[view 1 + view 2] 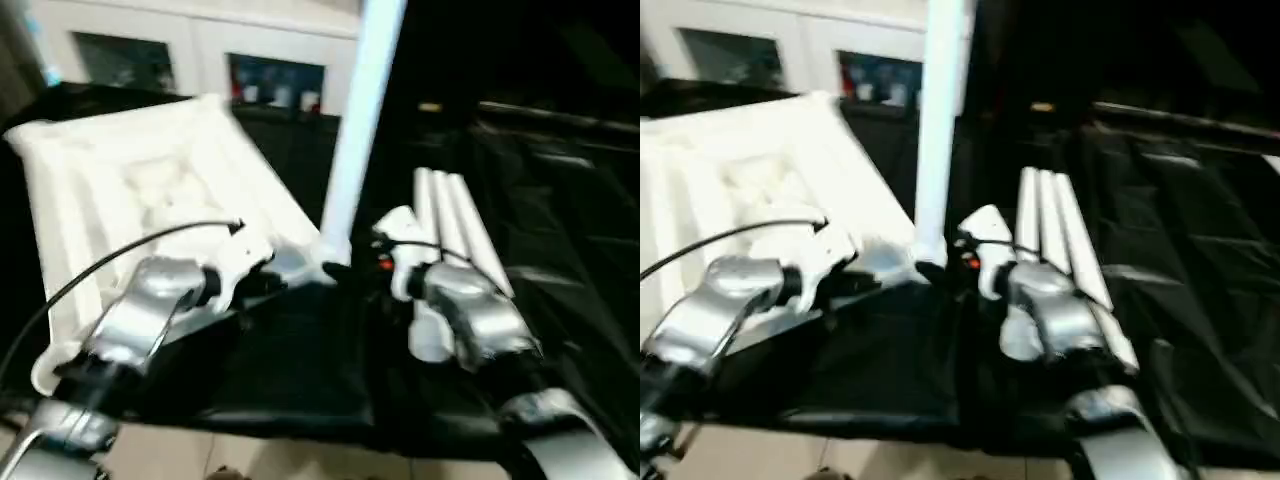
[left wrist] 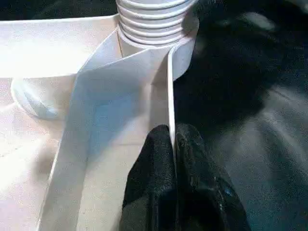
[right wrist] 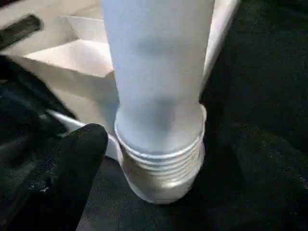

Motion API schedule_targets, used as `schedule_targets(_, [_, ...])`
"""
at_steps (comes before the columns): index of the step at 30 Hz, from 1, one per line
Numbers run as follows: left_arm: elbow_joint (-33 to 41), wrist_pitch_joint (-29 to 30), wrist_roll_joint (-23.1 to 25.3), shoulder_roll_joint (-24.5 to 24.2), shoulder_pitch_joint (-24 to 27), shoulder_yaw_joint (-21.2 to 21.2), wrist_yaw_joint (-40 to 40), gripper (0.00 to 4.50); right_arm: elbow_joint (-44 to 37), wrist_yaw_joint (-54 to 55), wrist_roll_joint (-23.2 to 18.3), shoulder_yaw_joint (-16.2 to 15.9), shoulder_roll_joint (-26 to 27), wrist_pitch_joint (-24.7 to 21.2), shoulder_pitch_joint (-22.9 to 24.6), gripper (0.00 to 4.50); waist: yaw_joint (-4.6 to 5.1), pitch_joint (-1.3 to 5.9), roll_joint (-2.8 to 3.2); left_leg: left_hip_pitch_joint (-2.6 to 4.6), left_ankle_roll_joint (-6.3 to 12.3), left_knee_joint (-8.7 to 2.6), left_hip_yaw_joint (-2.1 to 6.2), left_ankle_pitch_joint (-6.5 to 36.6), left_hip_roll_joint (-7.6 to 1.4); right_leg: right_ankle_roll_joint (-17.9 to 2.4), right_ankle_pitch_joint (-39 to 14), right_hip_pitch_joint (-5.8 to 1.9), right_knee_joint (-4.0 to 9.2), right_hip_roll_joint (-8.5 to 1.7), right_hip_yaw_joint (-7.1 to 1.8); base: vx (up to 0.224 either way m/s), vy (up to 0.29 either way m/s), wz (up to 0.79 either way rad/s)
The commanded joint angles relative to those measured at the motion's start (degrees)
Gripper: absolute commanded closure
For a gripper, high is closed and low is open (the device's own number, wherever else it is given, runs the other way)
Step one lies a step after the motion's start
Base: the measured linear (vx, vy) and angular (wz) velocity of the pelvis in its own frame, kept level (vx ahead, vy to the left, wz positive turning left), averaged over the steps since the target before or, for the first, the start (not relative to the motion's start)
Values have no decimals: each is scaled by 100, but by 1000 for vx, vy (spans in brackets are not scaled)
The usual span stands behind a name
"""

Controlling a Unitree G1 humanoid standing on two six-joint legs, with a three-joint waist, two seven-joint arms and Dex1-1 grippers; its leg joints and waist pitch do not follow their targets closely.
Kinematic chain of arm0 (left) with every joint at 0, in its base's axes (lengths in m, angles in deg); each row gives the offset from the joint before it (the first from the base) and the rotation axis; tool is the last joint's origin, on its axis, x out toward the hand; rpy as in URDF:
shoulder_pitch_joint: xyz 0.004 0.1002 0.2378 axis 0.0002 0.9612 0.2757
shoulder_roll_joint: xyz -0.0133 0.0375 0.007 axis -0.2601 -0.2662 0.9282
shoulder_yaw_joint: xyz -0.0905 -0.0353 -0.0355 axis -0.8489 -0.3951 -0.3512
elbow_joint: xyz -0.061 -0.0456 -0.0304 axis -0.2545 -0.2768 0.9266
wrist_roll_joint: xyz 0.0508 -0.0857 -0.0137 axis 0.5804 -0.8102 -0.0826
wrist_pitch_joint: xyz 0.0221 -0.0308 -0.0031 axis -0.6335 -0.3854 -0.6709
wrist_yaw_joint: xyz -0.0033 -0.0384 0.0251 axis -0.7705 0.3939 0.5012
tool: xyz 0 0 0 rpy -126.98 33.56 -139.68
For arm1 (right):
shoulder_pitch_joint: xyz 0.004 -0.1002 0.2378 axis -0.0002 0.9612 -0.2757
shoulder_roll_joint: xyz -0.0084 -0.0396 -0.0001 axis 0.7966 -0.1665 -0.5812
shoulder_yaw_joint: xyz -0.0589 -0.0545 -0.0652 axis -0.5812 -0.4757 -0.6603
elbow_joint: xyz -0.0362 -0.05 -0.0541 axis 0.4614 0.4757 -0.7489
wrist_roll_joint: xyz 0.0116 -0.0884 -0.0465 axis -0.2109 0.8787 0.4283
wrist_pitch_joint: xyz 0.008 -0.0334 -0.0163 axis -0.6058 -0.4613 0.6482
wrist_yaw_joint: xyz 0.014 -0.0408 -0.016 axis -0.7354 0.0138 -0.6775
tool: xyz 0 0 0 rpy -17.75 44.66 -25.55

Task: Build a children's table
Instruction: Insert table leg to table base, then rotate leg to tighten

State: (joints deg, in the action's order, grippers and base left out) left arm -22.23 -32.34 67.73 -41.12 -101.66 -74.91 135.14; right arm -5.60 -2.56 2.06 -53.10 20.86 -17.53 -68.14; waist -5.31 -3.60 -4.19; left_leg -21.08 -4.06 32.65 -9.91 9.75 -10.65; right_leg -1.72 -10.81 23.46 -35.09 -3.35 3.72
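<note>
**One leg upright in the upturned tabletop**

The white tabletop (image 1: 150, 190) lay ribs-up on the black-draped table (image 1: 300, 370), one leg (image 1: 360, 120) standing in its corner socket. Left gripper (image 2: 172, 144) pinched the rim; right gripper (image 1: 385, 262) stood wide, empty. Three legs (image 1: 455, 225) lay beside. A glass-doored cabinet (image 1: 200, 50) stood behind.

One white ribbed plastic tabletop (image 1: 150, 190), upside down. Four white tapered plastic tube legs: one upright leg (image 1: 355, 130) in a corner socket, three loose legs (image 1: 455, 235) lying side by side on the black-draped desk (image 1: 300, 370). Two silver forearms (image 1: 150, 305).
</note>
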Motion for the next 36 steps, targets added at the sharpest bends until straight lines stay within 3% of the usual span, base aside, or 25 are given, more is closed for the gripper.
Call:
schedule_targets(1, [290,-283,-322,89,-47,-70,137,450,-330,-257,-130,-41,-120,-185,93,4,-7,402,76,96,257,-319,38,655,-279,-1189,-229,-347,305,-471,-323,0,0,0])
schedule_targets(3, [370,-303,-383,35,-6,-47,271,450,-471,-401,-106,-109,-208,-238,159,4,-17,397,69,89,255,-320,41,680,-277,-1176,-288,-353,310,-472,-315,0,0,0])
schedule_targets(4, [409,-358,-425,3,28,-41,374,450,-444,-415,6,-173,-250,-187,158,4,-13,392,31,86,225,-323,38,738,-275,-1160,-433,-349,327,-476,-312,0,0,0])
schedule_targets(5, [409,-358,-425,3,28,-41,374,450,-444,-415,6,-173,-250,-187,158,4,-25,394,53,91,186,-322,42,749,-273,-1151,-547,-346,327,-490,-312,0,0,0])
schedule_targets(11, [685,-408,-581,-23,181,-30,706,450,-473,-492,228,-439,-361,-61,187,4,-48,394,46,96,152,-310,32,675,-277,-1122,-553,-339,319,-487,-317,0,0,0])
schedule_targets(23, [849,-402,-489,-61,265,61,880,450,-413,-530,182,-482,-293,6,136,4,-92,397,47,93,53,-301,38,829,-270,-1004,-772,-337,322,-481,-316,0,0,0])
schedule_targets(28, [809,-439,-445,-93,286,87,841,450,-368,-537,191,-494,-270,64,172,48,-91,405,49,88,84,-291,36,732,-266,-1047,-583,-342,299,-473,-310,0,0,0])
schedule_targets(36, [767,-445,-411,-95,285,99,799,450,-295,-480,146,-452,-209,156,235,122,-90,405,49,89,75,-286,38,780,-268,-1036,-699,-340,303,-478,-312,0,0,0])
